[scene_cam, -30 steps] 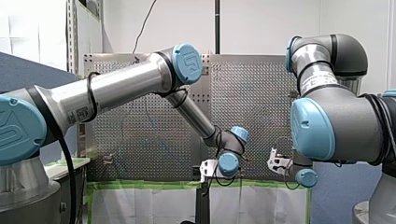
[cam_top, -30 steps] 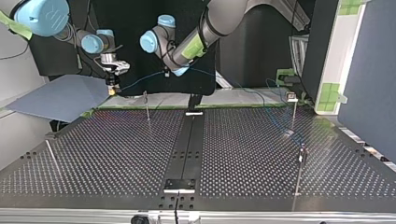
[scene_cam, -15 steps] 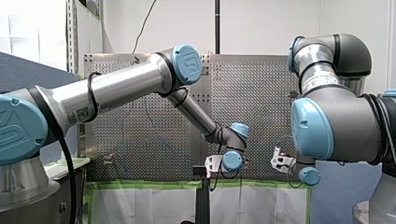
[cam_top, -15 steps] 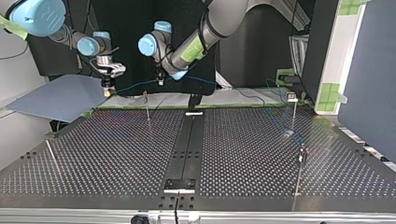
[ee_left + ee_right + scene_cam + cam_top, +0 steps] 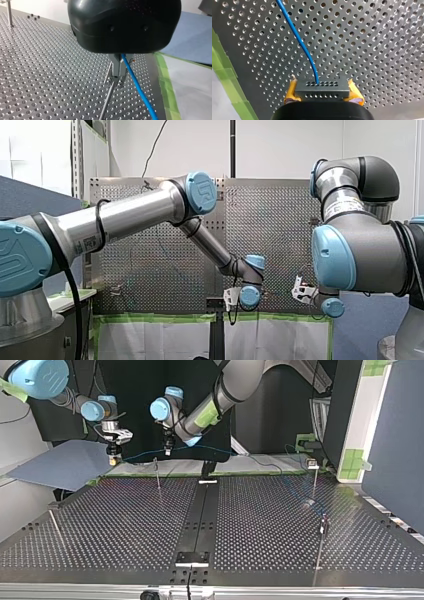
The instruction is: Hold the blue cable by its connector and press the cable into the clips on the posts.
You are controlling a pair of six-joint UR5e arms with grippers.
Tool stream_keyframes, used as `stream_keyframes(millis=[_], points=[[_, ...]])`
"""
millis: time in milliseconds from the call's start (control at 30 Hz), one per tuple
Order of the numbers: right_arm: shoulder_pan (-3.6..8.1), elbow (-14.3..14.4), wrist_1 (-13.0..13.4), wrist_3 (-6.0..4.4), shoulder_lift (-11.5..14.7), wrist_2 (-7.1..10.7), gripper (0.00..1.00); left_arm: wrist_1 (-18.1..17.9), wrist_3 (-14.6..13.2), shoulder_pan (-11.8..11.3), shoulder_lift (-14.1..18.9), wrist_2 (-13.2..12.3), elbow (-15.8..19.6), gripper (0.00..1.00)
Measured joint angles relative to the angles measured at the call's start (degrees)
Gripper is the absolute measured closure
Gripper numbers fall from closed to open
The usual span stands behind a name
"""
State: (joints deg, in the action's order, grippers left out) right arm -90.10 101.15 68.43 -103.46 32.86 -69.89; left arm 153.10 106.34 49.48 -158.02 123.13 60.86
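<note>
Perforated table (image 5: 125, 520), dark bench with thin posts (image 5: 315, 480) standing on it, and we're mid-routing as far as I can judge. My right gripper (image 5: 114, 456) hangs off the far edge at around 10 o'clock of the top view. In its wrist view the yellow pads (image 5: 290, 93) are clamped on either side of the black connector (image 5: 322, 90), with the blue cable (image 5: 299, 41) running straight out ahead of it. My left gripper (image 5: 168, 450) sits at about 3 o'clock from the right one, and the cable spans between them nearly taut. The left wrist view shows its metal fingers (image 5: 116, 67) pinched tight around the cable, which runs on past them. The back post (image 5: 157, 474) is the one that matters. It stands between the two grippers, at roughly 7 o'clock from the left one in the top view. From the left wrist it rises right under the fingers with the cable just beside it. The cable isn't seated as far as I can see, though the clip itself is mostly hidden. Past the left gripper the cable trails off toward 4 o'clock, near the posts on that side, and I can't tell if it's clipped there. So I'd call this the line-up over the back post. The next move probably needs both grippers coming down together with tension on the cable. The span should be centred on the clip so it snaps in instead of sliding off the side.
</note>
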Motion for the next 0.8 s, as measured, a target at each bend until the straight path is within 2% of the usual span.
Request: stream_keyframes(millis=[167, 400, 633, 800], points=[[-0.14, -0.21, 0.31, -0.05, -0.20, 0.09, 1.00, -2.19, 0.12, -0.41, -1.65, -1.03, -1.86, 1.00], [-0.20, -1.96, 0.14, 0.17, -2.02, 0.19, 1.00, -5.49, 0.24, -1.28, -2.12, -1.69, -3.50, 1.00], [-0.26, -3.12, -0.21, 0.19, -2.35, 0.22, 1.00, -8.80, 0.23, -1.98, -2.17, -1.86, -3.51, 1.00], [-0.34, -3.33, -0.39, 0.34, -2.44, 0.26, 1.00, -11.54, 0.00, -2.09, -2.17, -1.66, -1.96, 1.00]])
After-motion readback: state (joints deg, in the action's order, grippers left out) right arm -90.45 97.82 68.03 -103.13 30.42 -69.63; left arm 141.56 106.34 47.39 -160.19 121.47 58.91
